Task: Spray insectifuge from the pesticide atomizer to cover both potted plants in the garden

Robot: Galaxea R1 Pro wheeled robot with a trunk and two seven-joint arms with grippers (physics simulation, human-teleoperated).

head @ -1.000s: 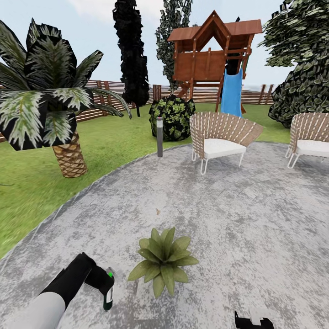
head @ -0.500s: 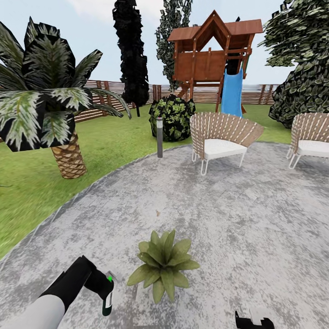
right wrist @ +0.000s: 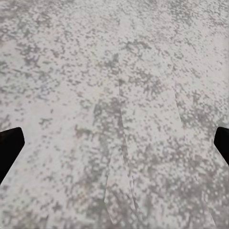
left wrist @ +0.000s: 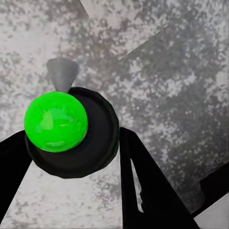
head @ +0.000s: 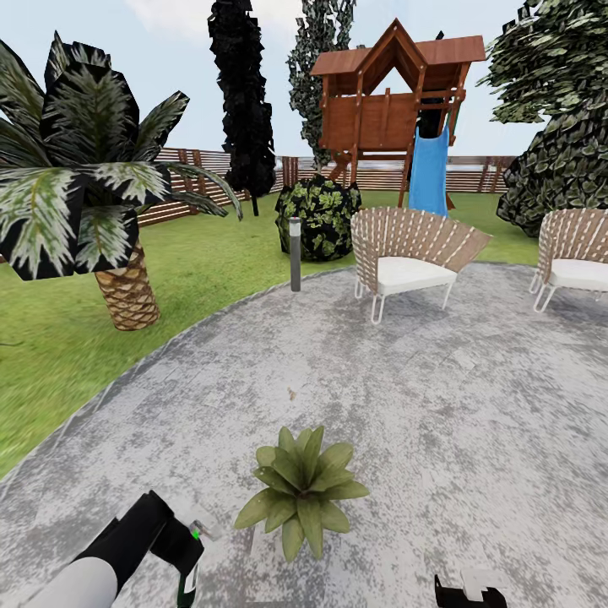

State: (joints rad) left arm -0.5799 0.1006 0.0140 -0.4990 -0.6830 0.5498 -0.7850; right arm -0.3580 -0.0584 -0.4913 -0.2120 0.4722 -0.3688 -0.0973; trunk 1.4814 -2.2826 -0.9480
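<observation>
One potted plant [head: 301,488], a low rosette of pointed green leaves, stands on the grey stone patio [head: 422,397] close in front of me. My left gripper [head: 184,553] hangs low to the left of it, shut on the pesticide atomizer [head: 203,529]. In the left wrist view the atomizer [left wrist: 56,121] shows a bright green ball on a black disc with a grey nozzle, between the dark fingers [left wrist: 143,186] of the left gripper [left wrist: 76,171]. At the bottom right my right gripper [head: 469,591] is open, and the right wrist view has the right gripper [right wrist: 114,148] spread wide over bare patio.
Two wicker chairs [head: 409,253] [head: 578,253] stand at the far side of the patio. A bollard lamp [head: 295,253] marks its edge. A palm [head: 93,186] grows on the lawn at left, with a round bush [head: 319,215], a wooden playhouse with blue slide [head: 428,169] and a slatted fence beyond.
My left arm has dropped lower and nearer to me with the atomizer, which now tips further down. The plant and right gripper have not moved.
</observation>
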